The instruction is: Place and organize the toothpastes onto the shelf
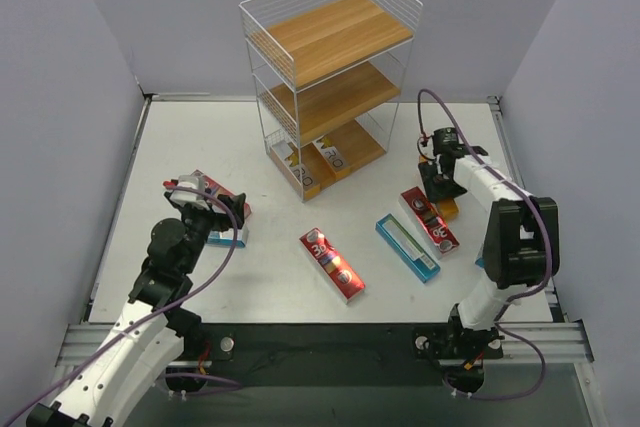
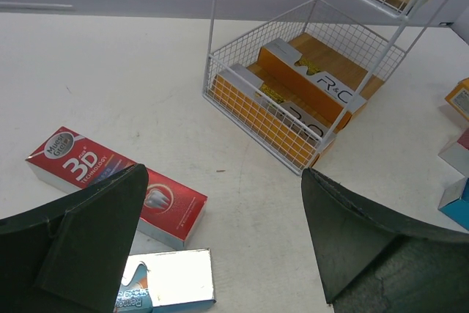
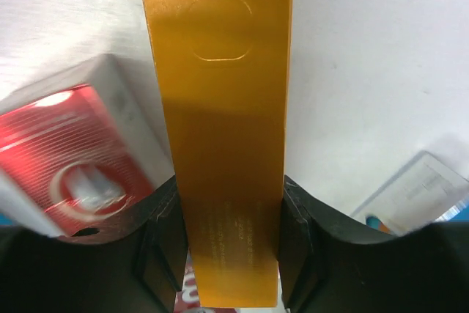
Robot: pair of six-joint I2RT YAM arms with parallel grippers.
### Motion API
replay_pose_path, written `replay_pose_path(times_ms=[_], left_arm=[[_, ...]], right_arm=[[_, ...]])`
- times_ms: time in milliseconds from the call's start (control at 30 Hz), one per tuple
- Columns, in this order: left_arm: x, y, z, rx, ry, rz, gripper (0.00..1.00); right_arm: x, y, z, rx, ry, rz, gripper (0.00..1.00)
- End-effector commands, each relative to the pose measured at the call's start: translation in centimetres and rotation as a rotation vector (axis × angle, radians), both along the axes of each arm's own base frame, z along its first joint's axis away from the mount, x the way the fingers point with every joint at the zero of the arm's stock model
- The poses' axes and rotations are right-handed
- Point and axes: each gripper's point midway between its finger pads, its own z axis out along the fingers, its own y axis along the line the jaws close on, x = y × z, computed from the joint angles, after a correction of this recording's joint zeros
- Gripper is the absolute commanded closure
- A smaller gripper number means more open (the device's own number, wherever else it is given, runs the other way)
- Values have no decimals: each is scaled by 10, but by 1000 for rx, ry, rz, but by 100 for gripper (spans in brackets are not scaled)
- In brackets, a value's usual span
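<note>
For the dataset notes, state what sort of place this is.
Probably a robotics lab test cell, not a shop: plain grey wall panels box in a white table, and a wire shelf and toothpaste cartons are staged on it.

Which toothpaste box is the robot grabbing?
The orange box, squeezed inside the right end effector. The red box and teal box beside it lie loose on the table.

Bright, even overhead light casts soft, short shadows. Glare whitens the blue carton (image 2: 172, 278) at the left wrist view's bottom; the right wrist view's red carton (image 3: 66, 152) is blurred.
</note>
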Motion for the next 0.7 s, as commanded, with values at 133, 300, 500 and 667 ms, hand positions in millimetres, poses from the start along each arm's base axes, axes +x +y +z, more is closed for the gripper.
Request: replay_pose_path(times_ms=[133, 300, 500, 667], left_arm=[[4, -15, 40, -196, 2, -13, 3], [1, -43, 53, -330, 53, -122, 3], [-3, -78, 65, -483, 115, -255, 3], [-8, -102, 62, -568, 183, -330, 3]], right_arm=[[-20, 38, 91, -168, -290, -10, 84], [-55, 104, 98, -85, -338, 180, 83], [-93, 196, 119, 84, -425, 392, 82], [-114, 259, 134, 238, -474, 527, 82]])
